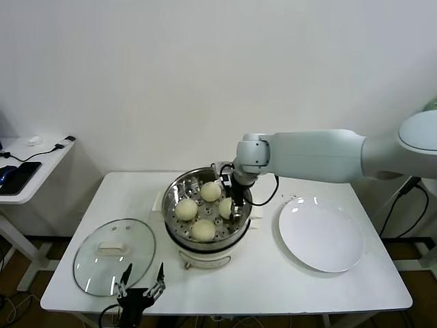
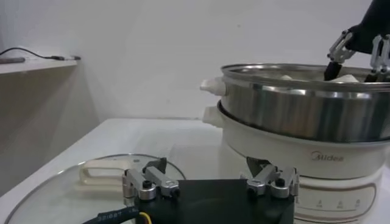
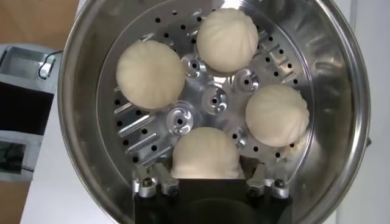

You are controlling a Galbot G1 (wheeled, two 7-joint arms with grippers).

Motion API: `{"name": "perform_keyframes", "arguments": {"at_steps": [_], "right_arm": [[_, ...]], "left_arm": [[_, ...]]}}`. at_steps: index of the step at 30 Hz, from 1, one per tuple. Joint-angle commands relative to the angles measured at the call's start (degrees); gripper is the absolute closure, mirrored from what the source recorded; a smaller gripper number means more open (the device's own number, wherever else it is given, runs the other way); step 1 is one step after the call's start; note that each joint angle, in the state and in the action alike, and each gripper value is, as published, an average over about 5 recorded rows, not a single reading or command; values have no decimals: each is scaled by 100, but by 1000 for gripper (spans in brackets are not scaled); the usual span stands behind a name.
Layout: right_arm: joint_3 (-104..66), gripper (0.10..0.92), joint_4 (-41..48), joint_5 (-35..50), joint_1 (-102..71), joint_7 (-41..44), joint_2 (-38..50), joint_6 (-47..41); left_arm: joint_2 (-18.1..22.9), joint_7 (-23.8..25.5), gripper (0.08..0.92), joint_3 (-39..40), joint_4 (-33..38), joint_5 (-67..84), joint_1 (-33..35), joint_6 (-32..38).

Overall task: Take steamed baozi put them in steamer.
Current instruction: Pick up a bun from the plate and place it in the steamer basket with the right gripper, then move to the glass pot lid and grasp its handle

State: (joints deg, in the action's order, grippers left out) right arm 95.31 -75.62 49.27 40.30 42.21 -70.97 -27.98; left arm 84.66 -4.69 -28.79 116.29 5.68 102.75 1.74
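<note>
Noting risk: the fourth bun (image 3: pixel 205 153) sat between the spread fingers of the right gripper (image 3: pixel 207 182); a slanted lift could drag or roll it against its neighbours.
Glass lid (image 1: pixel 114 256): lay flat at near left of the table (image 1: pixel 287 287).
Left gripper (image 1: pixel 141 281): parked at the near edge just right of the lid, jaws wide, holding nothing.
Steamer (image 1: pixel 179 236): stood mid-table, all four steamed baozi (image 3: pixel 226 39) resting on its perforated tray.
Right arm pose: reached in from the right, wrist bent down over the pot's right side, jaws parted around the bun, not clamping it.
Plate (image 1: pixel 321 236): lay right of the steamer.
</note>
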Motion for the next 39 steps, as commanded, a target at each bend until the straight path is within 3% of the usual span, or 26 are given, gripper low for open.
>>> {"name": "perform_keyframes", "arguments": {"at_steps": [1,10,15,22,27,33,39], "right_arm": [[-168,225,88,-28,-115,102,5,176],[-1092,203,-266,449,151,243,975,368],[-2571,203,-298,598,-505,-1131,1722,291],[-4285,202,-584,-33,-1733,-2745,2682,722],[-6097,203,-1141,-154,-3434,-3575,3462,820],[-8189,203,-1291,-678,-5914,-3863,4039,1447],[-10455,203,-1598,-1145,-8495,-3986,3816,2167]], "left_arm": [[-5,1,177,-21,32,3,14,-7],[-24,24,177,-98,169,189,55,17],[-38,94,177,-171,232,424,7,37],[-68,156,177,-316,226,450,-182,69],[-161,206,177,-472,166,492,-356,14],[-306,267,177,-558,-21,524,-469,127],[-332,250,177,-626,-162,514,-558,222]]}}
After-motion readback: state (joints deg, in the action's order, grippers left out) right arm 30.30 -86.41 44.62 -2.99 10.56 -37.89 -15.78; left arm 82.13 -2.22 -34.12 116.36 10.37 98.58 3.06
